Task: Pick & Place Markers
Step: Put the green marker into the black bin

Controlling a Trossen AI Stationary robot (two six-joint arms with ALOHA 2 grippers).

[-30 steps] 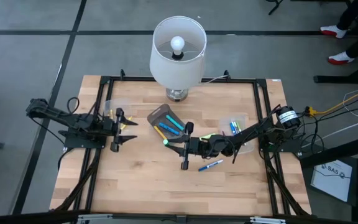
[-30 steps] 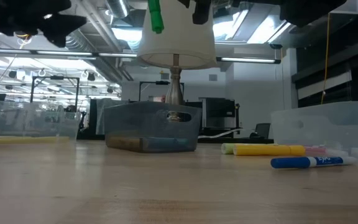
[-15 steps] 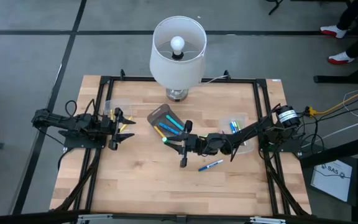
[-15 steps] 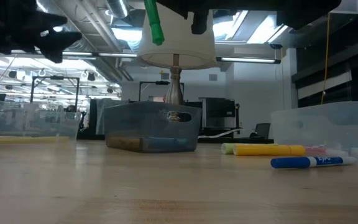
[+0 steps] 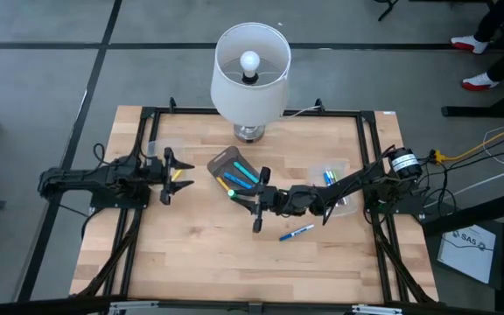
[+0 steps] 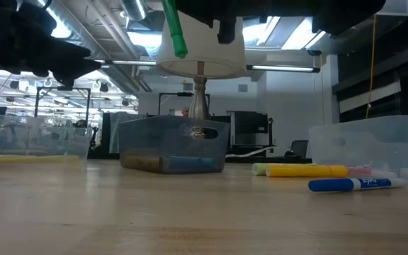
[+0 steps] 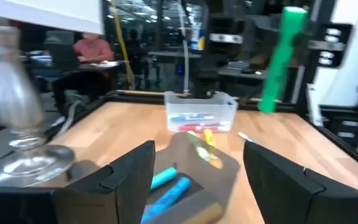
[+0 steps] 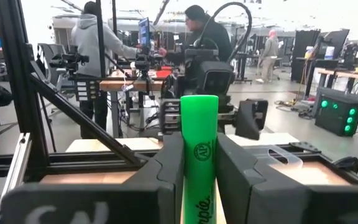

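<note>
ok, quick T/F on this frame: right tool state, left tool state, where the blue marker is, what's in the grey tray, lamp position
1. The right tool is shut on a green marker. True.
2. The left tool holds a yellow marker. False: its fingers stand open with nothing between them.
3. A blue marker lies loose on the table. True.
4. The grey tray at the table's middle holds no markers. False: blue and cyan markers lie in it.
5. The lamp stands at the table's near edge. False: it stands at the far edge, behind the grey tray.
</note>
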